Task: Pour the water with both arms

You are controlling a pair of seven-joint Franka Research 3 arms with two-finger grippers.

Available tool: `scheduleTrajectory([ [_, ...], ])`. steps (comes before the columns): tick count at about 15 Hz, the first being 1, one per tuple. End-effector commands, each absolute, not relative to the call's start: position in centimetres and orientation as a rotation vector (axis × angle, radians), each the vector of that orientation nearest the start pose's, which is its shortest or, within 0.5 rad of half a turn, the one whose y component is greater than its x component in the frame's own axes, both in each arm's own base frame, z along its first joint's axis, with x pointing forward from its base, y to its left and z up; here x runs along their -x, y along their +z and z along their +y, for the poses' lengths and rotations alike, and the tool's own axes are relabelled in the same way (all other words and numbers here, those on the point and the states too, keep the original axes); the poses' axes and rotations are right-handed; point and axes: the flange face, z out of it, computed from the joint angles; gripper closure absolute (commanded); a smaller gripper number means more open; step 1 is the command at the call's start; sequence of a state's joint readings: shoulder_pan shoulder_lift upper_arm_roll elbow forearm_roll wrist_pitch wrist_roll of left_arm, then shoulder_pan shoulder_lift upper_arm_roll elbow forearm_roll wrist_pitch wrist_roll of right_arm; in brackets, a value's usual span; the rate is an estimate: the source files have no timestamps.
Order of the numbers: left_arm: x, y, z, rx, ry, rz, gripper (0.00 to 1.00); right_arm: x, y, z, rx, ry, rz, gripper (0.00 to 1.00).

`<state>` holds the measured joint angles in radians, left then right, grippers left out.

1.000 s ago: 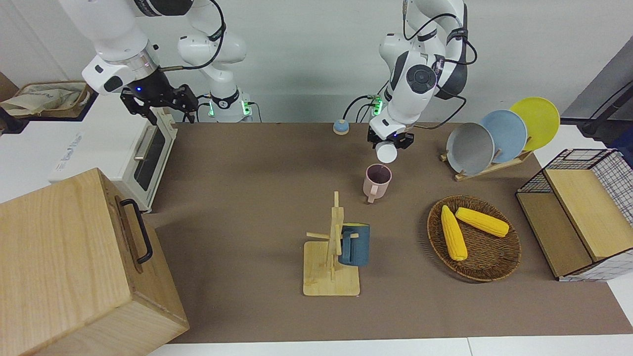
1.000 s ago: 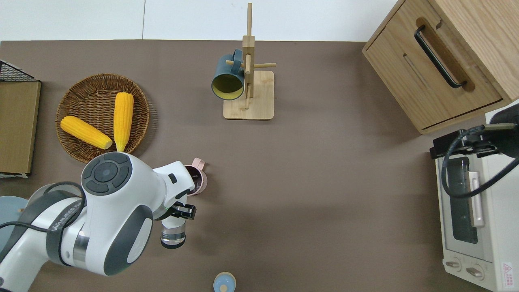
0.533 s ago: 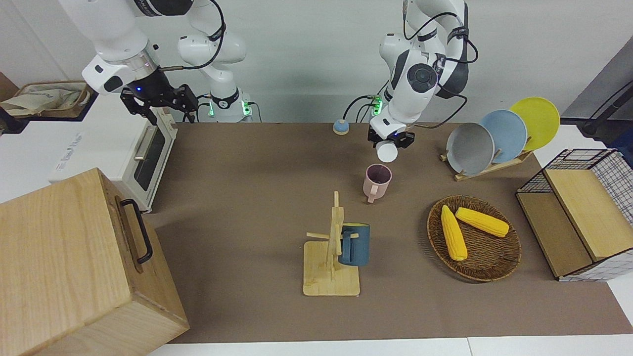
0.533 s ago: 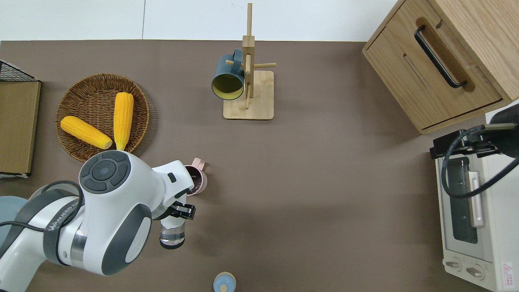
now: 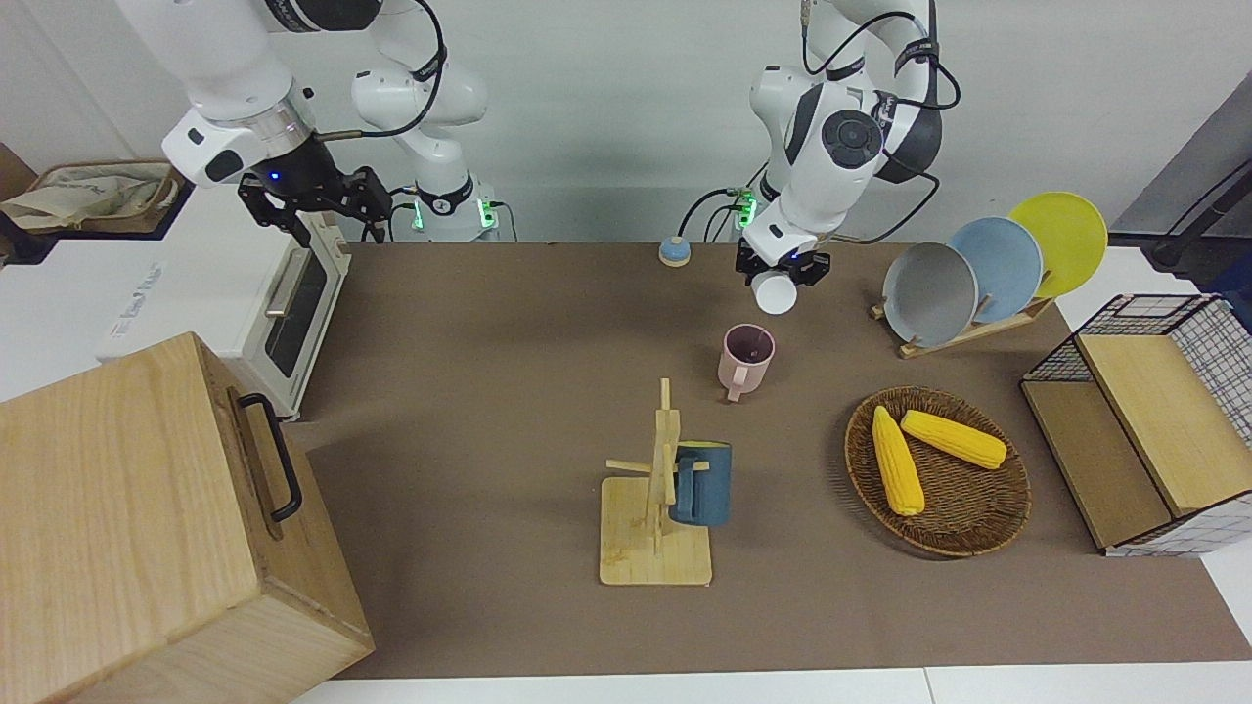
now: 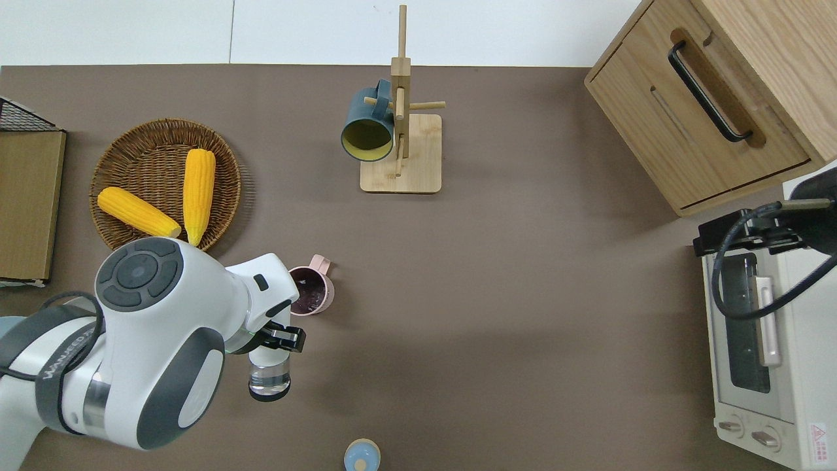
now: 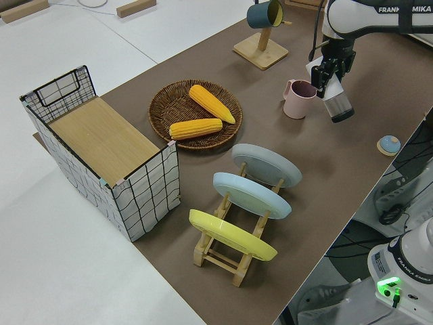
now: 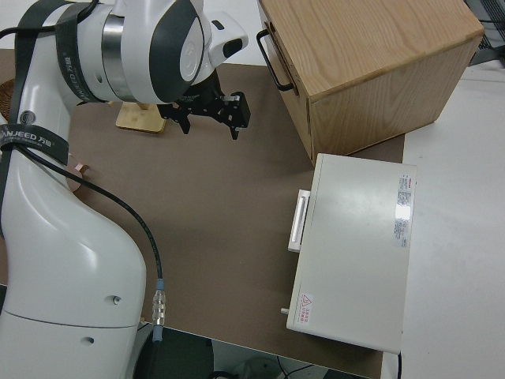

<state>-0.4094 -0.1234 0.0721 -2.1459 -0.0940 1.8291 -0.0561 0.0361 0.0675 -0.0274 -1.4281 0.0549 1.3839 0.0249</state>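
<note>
My left gripper (image 6: pixel 278 337) is shut on a clear bottle (image 6: pixel 269 378), held tilted over the brown mat close to the pink mug (image 6: pixel 312 292). From the front, the bottle's white round end (image 5: pixel 776 293) shows under the left gripper (image 5: pixel 782 268), above the mug (image 5: pixel 746 358). The side view shows the bottle (image 7: pixel 338 107) hanging slanted from the gripper (image 7: pixel 330 70) beside the mug (image 7: pixel 298 99), whose inside looks dark. A small blue cap (image 5: pixel 673 251) lies on the mat nearer to the robots. The right gripper (image 5: pixel 315 203) is parked, fingers apart (image 8: pixel 209 114).
A wooden mug rack (image 6: pixel 400 154) carries a dark blue mug (image 6: pixel 366 127). A wicker basket (image 5: pixel 978 533) holds two corn cobs. A plate rack (image 5: pixel 963 332), a wire crate (image 5: pixel 1174 323), a wooden cabinet (image 5: pixel 147 528) and a toaster oven (image 5: pixel 284 313) line the table's ends.
The left arm has drawn back a little toward its own end of the table, carrying the bottle off the mug; more of the mug's opening shows from above. The right arm is still.
</note>
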Motion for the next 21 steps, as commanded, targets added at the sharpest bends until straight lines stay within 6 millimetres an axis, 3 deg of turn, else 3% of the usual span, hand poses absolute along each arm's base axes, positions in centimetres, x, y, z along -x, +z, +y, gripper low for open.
scheduleTrajectory([
  [1, -45.4, 46.2, -16.6, 3.187, 0.261, 0.404, 1.00, -55.2, 64.0, 1.1, 3.080, 0.161, -0.009, 0.015],
  [5, -43.9, 46.2, -15.9, 3.223, 0.082, 0.401, 1.00, -55.2, 64.0, 1.1, 3.080, 0.161, -0.009, 0.015],
  [11, -42.6, 43.7, -17.3, 3.226, -0.123, 0.447, 1.00, -55.2, 64.0, 1.1, 3.080, 0.161, -0.009, 0.015],
  [14, -41.6, 42.4, -16.9, 3.228, -0.183, 0.441, 1.00, -55.2, 64.0, 1.1, 3.080, 0.161, -0.009, 0.015],
  [18, -41.3, 42.2, -16.3, 3.238, -0.242, 0.414, 1.00, -55.2, 64.0, 1.1, 3.080, 0.161, -0.009, 0.015],
  [21, -41.5, 43.3, -15.3, 3.252, -0.286, 0.374, 1.00, -55.2, 64.0, 1.1, 3.080, 0.161, -0.009, 0.015],
])
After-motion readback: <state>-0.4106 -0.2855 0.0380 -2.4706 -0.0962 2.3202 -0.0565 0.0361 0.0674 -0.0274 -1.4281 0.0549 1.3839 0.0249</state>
